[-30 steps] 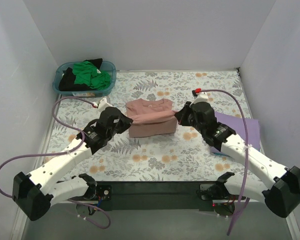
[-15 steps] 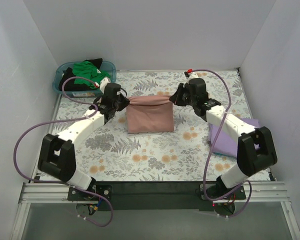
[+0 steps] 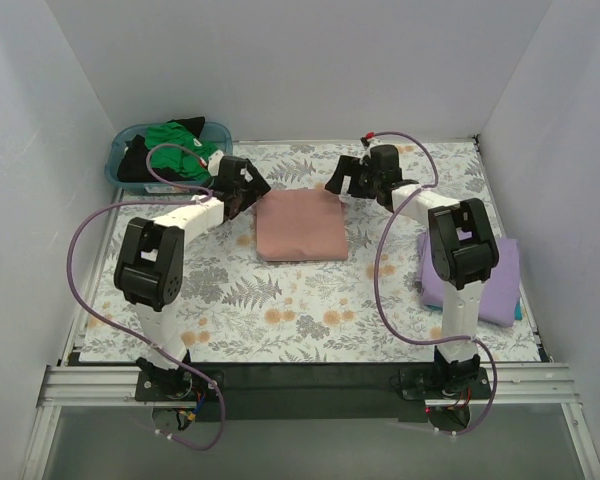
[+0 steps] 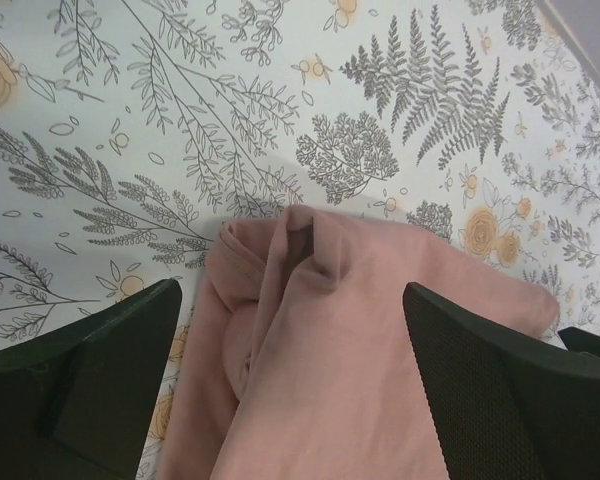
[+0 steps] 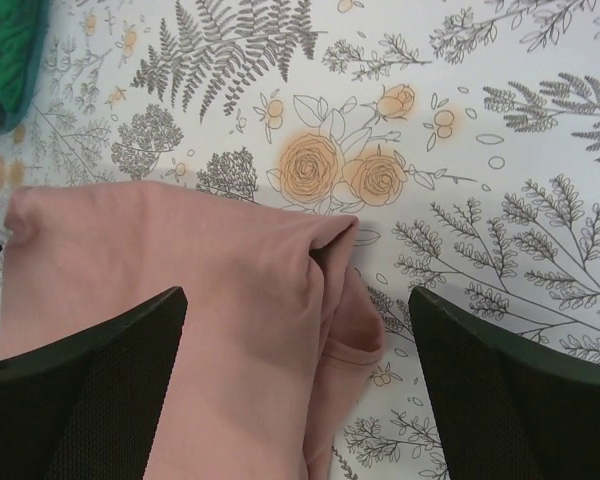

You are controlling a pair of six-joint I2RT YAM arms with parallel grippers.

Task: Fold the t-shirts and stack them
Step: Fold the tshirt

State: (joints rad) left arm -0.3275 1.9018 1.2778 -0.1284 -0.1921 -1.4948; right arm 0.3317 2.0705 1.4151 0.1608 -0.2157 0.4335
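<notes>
A dusty pink t-shirt [image 3: 298,226] lies folded into a flat rectangle on the floral table cloth [image 3: 310,300] at mid-table. My left gripper [image 3: 259,192] stands open at its far left corner. My right gripper [image 3: 333,186] stands open at its far right corner. In the left wrist view the left gripper [image 4: 292,300] straddles the bunched pink corner [image 4: 360,330] without gripping it. The right wrist view shows the right gripper [image 5: 298,300] wide over the folded corner [image 5: 180,290], where a sleeve hem pokes out. A folded lavender t-shirt [image 3: 475,270] lies at the right edge.
A teal basket [image 3: 170,183] at the far left corner holds a green tee [image 3: 185,150] and a black tee [image 3: 135,162]. White walls close the table on three sides. Purple cables loop beside both arms.
Both grippers carried the pink t-shirt's near edge up and over toward the far side, laid it down, and opened, letting go. The shirt now lies flat.
</notes>
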